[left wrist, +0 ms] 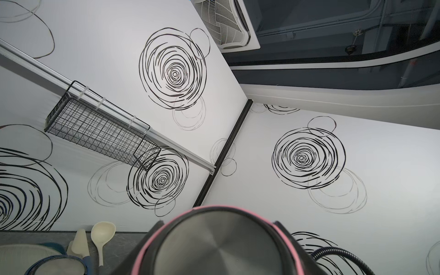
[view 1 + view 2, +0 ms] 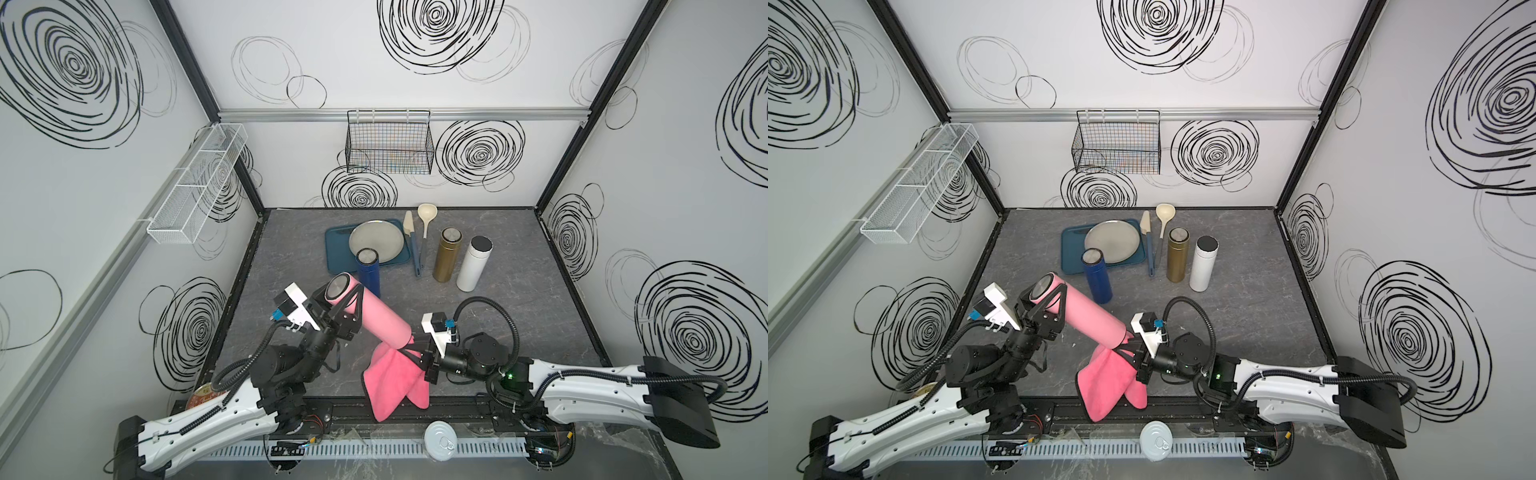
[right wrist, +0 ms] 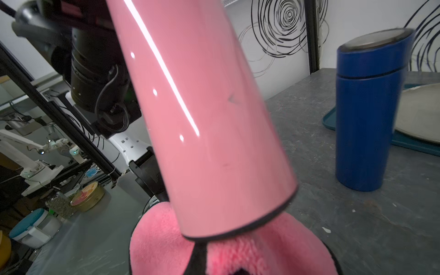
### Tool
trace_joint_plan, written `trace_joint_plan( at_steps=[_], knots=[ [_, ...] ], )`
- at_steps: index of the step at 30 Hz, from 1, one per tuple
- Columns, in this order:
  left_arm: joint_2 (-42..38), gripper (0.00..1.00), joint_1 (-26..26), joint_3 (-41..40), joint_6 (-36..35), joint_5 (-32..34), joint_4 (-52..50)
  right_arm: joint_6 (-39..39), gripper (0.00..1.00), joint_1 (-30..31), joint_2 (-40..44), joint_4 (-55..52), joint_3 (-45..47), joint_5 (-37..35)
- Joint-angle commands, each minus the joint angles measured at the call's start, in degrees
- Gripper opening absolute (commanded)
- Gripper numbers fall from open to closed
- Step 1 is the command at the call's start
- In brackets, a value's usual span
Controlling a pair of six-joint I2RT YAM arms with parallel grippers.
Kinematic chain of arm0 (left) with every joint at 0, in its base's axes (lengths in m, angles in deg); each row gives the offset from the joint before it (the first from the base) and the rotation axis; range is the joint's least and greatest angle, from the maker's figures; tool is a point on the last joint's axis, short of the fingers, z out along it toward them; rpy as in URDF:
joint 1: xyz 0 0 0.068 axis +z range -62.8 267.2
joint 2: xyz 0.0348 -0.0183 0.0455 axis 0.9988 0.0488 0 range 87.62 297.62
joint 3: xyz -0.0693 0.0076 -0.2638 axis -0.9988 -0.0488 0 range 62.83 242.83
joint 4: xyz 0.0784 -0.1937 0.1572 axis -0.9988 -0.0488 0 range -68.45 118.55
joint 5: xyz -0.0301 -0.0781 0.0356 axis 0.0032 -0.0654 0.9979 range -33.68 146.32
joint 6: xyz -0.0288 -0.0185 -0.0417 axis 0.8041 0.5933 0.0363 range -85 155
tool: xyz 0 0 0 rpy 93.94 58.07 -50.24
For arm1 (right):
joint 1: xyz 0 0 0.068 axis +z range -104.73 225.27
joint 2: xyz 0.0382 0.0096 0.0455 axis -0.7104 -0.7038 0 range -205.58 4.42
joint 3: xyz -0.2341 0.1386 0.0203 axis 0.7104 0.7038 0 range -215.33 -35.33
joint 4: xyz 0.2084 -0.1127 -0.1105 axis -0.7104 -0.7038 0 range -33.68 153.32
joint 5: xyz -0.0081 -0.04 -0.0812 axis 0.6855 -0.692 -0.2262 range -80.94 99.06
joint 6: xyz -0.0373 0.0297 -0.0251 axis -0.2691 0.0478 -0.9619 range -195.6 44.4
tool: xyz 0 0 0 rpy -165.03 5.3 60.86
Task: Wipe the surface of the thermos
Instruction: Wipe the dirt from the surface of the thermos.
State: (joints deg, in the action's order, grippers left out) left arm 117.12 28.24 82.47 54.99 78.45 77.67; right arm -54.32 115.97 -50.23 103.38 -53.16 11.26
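Firmly the left claw (image 2: 341,296), arm raised near the worktop (image 2: 519,316) front edge, grasped the tilted pink thermos (image 2: 380,322); the right claw (image 2: 417,353), reaching low, clenched the pink cloth (image 2: 395,382) against its base.

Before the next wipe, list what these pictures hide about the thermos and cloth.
- Pink thermos base: top views, covered by the pink cloth.
- Right gripper fingers: right wrist view, mostly under cloth.
- Thermos body: left wrist view, cut by the frame edge; only the blurred lid shows.
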Motion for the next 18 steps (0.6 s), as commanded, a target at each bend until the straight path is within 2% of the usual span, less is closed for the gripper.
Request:
trace_joint_plan(
  at_steps=[1,4,7,12,15,18],
  knots=[
    [-0.92,0.0,-0.02,1.46,1.09,-0.67,2.63,2.54,0.0,-3.44,5.03,4.35,0.89,0.6],
    [-0.82,0.0,-0.02,1.48,1.19,-0.77,2.71,1.45,0.0,-0.71,3.96,4.45,-0.05,0.73],
    [-0.38,0.0,0.03,1.63,1.36,-0.95,3.06,-0.56,0.0,4.21,-1.05,5.88,-2.28,-0.57],
    [0.25,0.0,0.07,1.74,1.28,-0.77,3.33,0.78,0.0,5.26,-7.88,8.67,-4.69,0.79],
    [-0.11,0.0,0.07,1.77,1.02,-0.43,2.27,0.97,0.0,4.19,-4.92,8.07,-3.47,-0.49],
    [-1.45,0.0,0.07,1.65,0.33,0.42,0.17,1.83,0.0,1.72,1.81,6.35,-0.59,-2.55]
  ],
)
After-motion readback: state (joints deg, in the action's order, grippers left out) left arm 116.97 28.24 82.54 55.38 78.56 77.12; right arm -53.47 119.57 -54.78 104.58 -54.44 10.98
